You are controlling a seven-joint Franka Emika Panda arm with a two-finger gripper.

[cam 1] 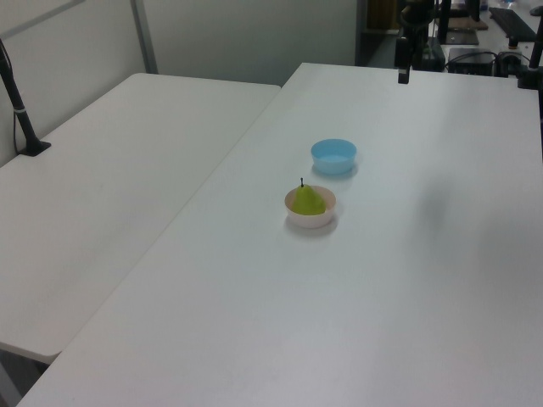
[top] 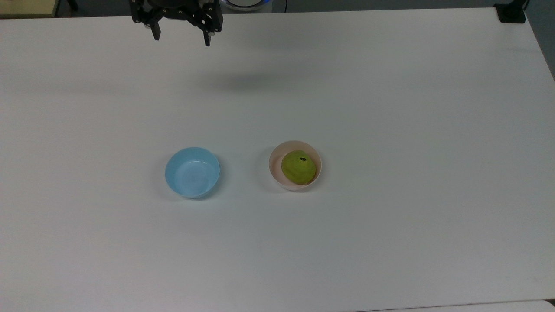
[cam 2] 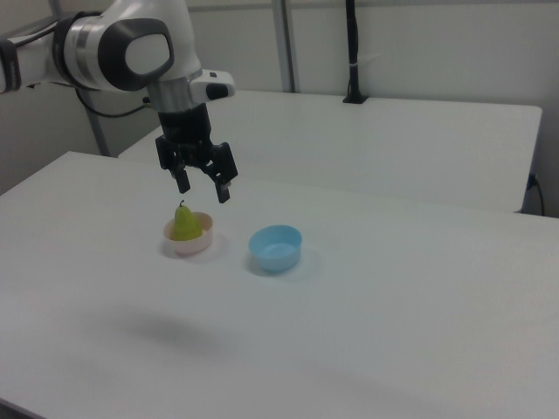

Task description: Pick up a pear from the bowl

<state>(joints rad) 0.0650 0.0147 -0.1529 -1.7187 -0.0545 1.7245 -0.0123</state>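
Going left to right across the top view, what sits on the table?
Light blue bowl, then the pink bowl holding the pear. The open claw hangs at the top edge, left of both.

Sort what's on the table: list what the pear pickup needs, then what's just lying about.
Needed for the job:
- the pear, sitting in the pink bowl
- the pink bowl
- the gripper, open, high above the table

Just lying about:
- the blue bowl, nothing in it, standing apart from the pink bowl
- the black post on the neighbouring table
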